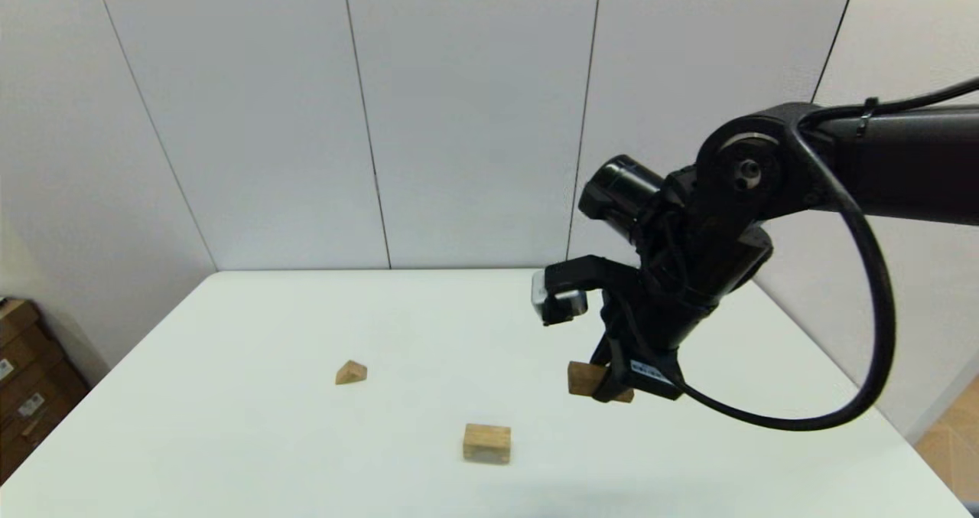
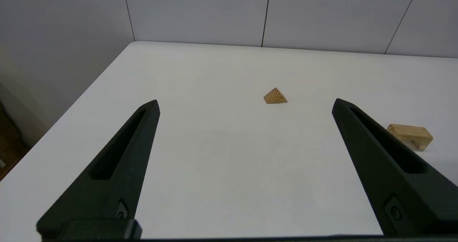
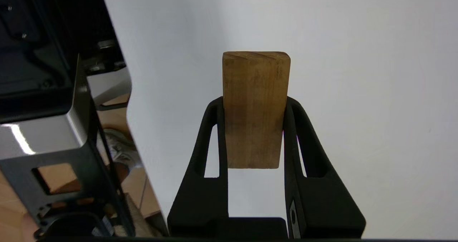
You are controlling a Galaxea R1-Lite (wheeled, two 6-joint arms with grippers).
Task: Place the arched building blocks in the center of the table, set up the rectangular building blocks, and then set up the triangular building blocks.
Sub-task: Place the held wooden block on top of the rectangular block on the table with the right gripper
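Tabletop (image 1: 252, 426), white and smooth, fills the space before grey wall panels. Over its right side the right gripper (image 1: 612, 386) is clamped on the rectangular plank (image 3: 254, 109), fingers across its narrow width; stiff, light wood, likely secure there. The arched block (image 1: 486, 442) sits near centre, the triangular prism (image 1: 351, 373) well left. The left gripper (image 2: 247, 134) hangs wide open, holding nothing.

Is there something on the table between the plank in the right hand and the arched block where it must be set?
Nothing visible. The right hand is shut on the rectangular block, and only bare table lies between it and the arched block. The triangular block sits off to the left, out of that path.
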